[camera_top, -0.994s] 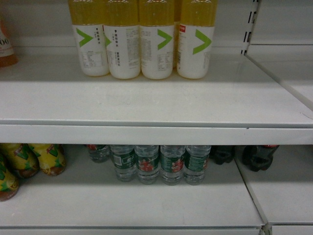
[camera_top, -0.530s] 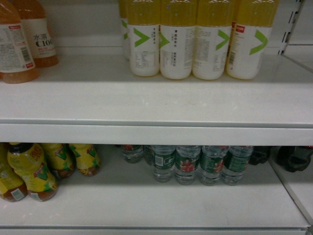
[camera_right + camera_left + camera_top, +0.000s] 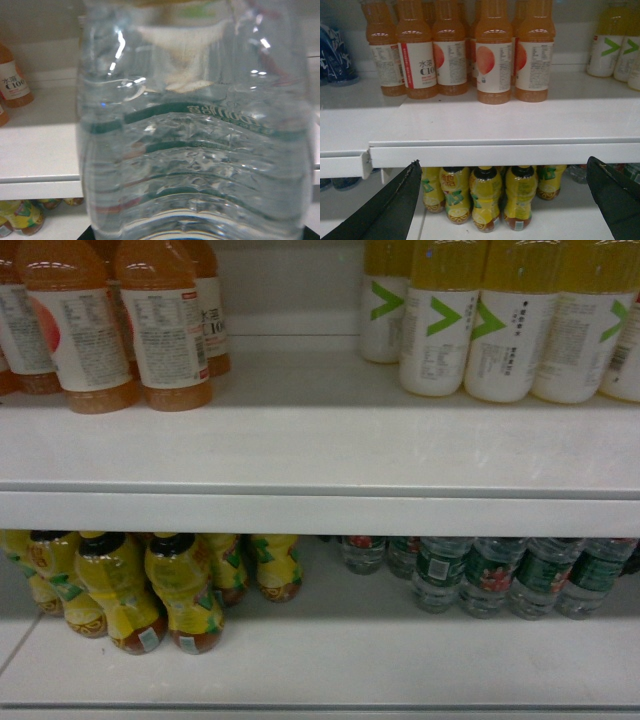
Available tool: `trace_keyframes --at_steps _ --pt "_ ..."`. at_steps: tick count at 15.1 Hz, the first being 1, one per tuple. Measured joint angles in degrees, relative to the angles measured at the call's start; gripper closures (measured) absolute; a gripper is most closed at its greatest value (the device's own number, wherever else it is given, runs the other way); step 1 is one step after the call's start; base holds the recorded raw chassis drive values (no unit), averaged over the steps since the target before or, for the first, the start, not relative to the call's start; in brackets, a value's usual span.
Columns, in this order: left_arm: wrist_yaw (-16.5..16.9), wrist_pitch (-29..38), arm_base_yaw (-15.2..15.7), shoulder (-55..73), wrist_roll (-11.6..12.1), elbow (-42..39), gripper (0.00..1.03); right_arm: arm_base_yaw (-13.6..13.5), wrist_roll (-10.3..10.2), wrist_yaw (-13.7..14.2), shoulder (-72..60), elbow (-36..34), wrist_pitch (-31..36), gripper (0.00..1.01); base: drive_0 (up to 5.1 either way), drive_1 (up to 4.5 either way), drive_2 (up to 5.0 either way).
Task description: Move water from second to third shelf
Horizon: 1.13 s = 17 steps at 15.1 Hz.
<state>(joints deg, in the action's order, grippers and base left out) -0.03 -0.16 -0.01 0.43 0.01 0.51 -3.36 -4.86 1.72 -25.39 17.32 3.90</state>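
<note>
The upper shelf (image 3: 320, 455) sits bare at the front between the orange drinks (image 3: 165, 325) and yellow bottles (image 3: 500, 325). Below, more green-labelled waters (image 3: 490, 575) wait. The water bottle (image 3: 192, 145) fills the right wrist view, apparently held by the right gripper, though its fingers are unseen. Picked, it seems; placement remains. The left gripper (image 3: 505, 200) hangs wide, empty.
</note>
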Motion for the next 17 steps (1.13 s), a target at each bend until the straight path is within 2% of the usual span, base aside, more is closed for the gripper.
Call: trace_keyframes --at_steps 17 --pt "0.0 0.02 0.0 0.0 0.0 0.0 0.05 0.07 0.0 0.02 0.0 -0.02 -0.11 0.59 -4.5 2.24 2.2"
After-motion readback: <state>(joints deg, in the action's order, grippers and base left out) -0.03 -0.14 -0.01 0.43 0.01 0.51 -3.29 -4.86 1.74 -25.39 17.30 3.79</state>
